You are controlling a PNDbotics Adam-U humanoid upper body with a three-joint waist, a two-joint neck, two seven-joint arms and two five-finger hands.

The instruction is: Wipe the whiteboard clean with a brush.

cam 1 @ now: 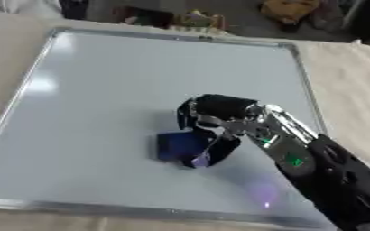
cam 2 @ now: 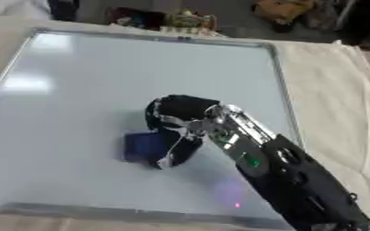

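Beige cloth covers the counter (cam 1: 354, 90) on which the whiteboard (cam 1: 109, 81) is laid flat. Near its lower middle, a blue brush (cam 1: 178, 145) is pressed to the surface, gripped by the curled fingers of the right hand (cam 1: 216, 115).

I count one whiteboard (cam 1: 101, 81), filling most of the frame from upper left to lower right. One blue brush (cam 1: 180, 145) sits on it, just below the frame's center. One robot hand (cam 1: 216, 119) of mine, the right, shows at center, its fingers curled round that brush. One pale cloth (cam 2: 338, 103) lies along the right edge.
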